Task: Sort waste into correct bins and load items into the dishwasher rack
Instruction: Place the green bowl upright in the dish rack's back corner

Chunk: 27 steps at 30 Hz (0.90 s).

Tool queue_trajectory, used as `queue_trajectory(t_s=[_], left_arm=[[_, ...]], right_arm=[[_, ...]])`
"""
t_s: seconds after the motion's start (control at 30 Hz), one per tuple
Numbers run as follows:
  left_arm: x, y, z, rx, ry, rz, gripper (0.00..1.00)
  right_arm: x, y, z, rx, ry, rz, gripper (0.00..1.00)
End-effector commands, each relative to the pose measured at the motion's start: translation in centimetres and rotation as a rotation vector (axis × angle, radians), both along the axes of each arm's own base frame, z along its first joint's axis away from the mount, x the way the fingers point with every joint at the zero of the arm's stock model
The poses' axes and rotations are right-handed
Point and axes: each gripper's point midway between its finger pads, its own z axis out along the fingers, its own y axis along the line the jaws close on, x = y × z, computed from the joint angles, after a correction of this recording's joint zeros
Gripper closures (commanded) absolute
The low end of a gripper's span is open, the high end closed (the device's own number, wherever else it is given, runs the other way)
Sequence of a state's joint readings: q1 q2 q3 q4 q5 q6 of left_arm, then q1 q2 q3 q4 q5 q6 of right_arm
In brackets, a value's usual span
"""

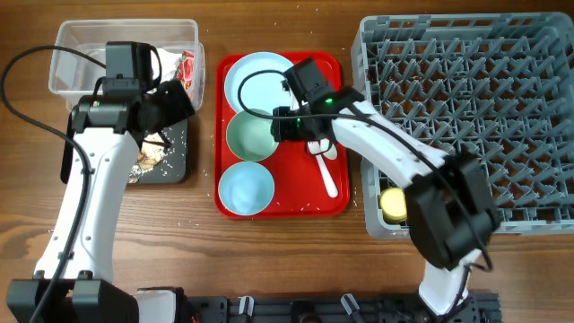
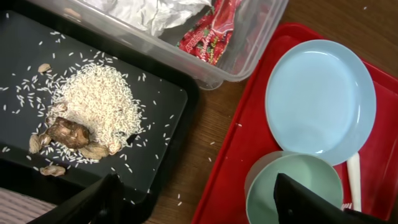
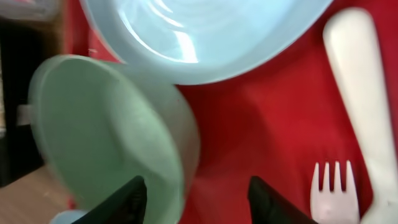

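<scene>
My right gripper (image 1: 285,126) (image 3: 199,200) is open astride the right rim of the pale green bowl (image 1: 249,135) (image 3: 99,130), one finger inside, one outside over the red serving tray (image 1: 336,202). The light blue plate (image 1: 254,76) (image 3: 205,37), light blue bowl (image 1: 246,188), white spoon (image 1: 328,178) (image 3: 357,81) and fork (image 3: 336,193) lie on that tray. My left gripper (image 1: 175,103) (image 2: 196,205) is open and empty above the black tray (image 1: 170,161) (image 2: 161,99), which holds rice and food scraps (image 2: 65,134). The clear tub (image 1: 67,67) (image 2: 205,68) holds the napkin (image 2: 149,12) and red wrapper (image 1: 186,65) (image 2: 211,28).
The grey dishwasher rack (image 1: 475,117) fills the right side, with the yellow cup (image 1: 393,205) in its front left corner. Loose rice grains lie on the wood between the black tray and the red tray (image 2: 230,162).
</scene>
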<state>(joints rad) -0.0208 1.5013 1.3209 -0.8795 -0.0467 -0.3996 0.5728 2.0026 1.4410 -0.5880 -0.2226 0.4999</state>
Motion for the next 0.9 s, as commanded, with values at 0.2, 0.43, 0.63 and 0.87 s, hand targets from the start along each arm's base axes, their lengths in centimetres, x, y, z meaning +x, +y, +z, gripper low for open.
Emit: queue_trajectory(t_s=[0.2, 0.43, 0.63, 0.87], left_arm=[[0.6, 0.2, -1.0, -0.011, 0.030, 0.012, 0.00], [0.6, 0.2, -1.0, -0.011, 0.030, 0.012, 0.00], [0.6, 0.2, -1.0, -0.011, 0.030, 0.012, 0.00], [0.6, 0.2, -1.0, -0.011, 0.030, 0.012, 0.00]], right_arm=[[1.0, 0.4, -1.4, -0.013, -0.014, -0.004, 0.96], [4.2, -6.0, 8.7, 0.006, -0.203, -0.170, 0.96], [4.0, -24.8, 24.3, -0.371, -0.675, -0.771, 0.96], [5.7, -30.6, 25.3, -0.984, -0.794, -0.832, 0.96]])
